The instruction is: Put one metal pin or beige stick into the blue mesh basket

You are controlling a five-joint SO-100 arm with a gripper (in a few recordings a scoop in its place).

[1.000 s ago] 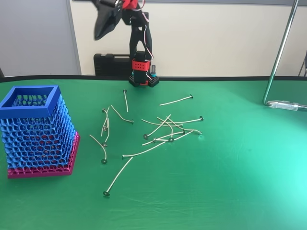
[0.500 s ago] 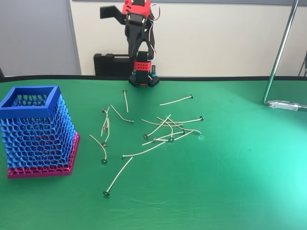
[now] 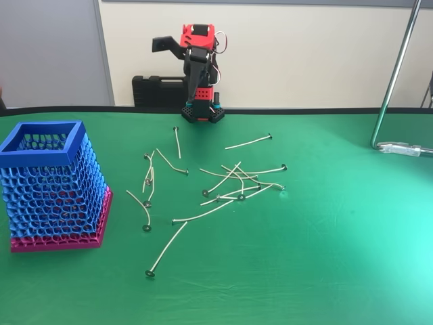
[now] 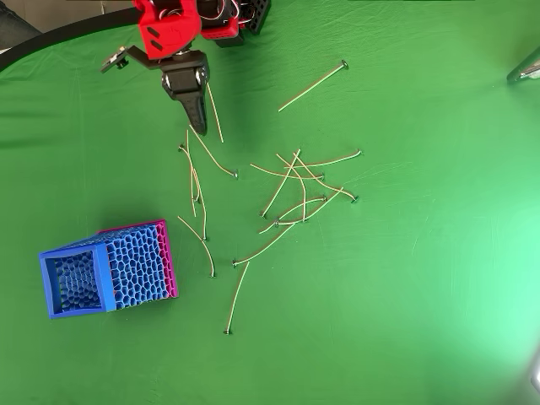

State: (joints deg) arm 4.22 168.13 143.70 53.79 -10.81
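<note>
Beige pins (image 4: pixel 291 181) scattered on cloth below jaws (image 4: pixel 201 118); jaws together, empty.

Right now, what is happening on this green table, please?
A small red and black robot arm is folded up near its base at the back of the green table, and its gripper looks shut and holds nothing. About fifteen thin beige pins lie scattered in the middle of the table. The blue mesh basket stands upright at the left in the fixed view, apart from the pins. No pin is being handled at this moment.
</note>
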